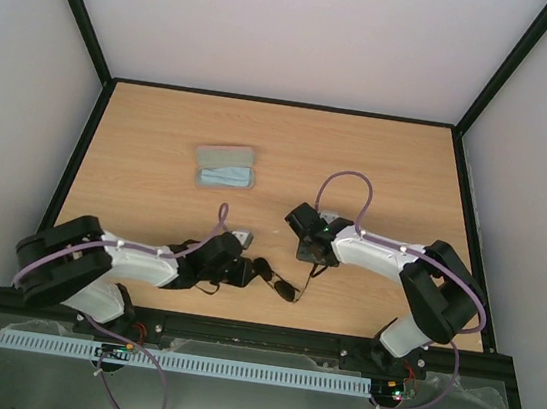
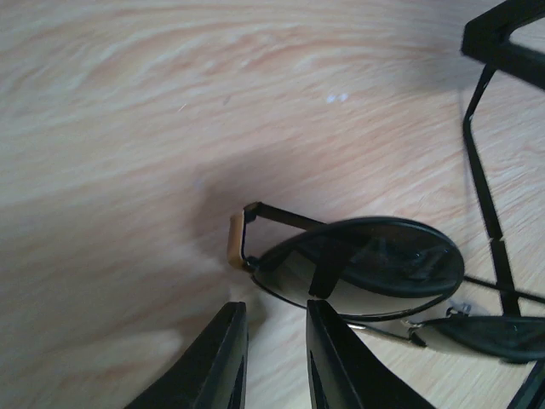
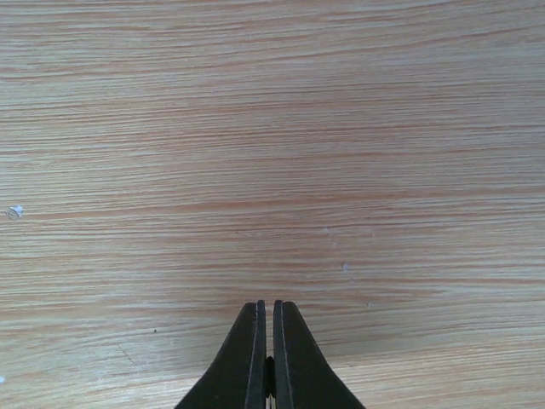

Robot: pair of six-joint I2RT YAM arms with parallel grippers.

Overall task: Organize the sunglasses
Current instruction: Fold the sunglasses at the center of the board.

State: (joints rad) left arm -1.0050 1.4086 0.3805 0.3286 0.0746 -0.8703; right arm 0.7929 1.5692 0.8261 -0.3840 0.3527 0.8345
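left arm [image 1: 135, 262], right arm [image 1: 378, 254]: white shells, black joints and bases | cables [image 1: 347, 179]: thin lilac loops along each arm | fingers [image 2: 223, 362]: black, tapered, smooth

The top camera looks down on the whole bench [image 1: 160, 149] from behind; wrist cameras skim it closely, the left sharing the sunglasses [image 2: 375, 256].

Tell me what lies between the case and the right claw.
Only bare table separates the case from the right claw; the top view shows this.
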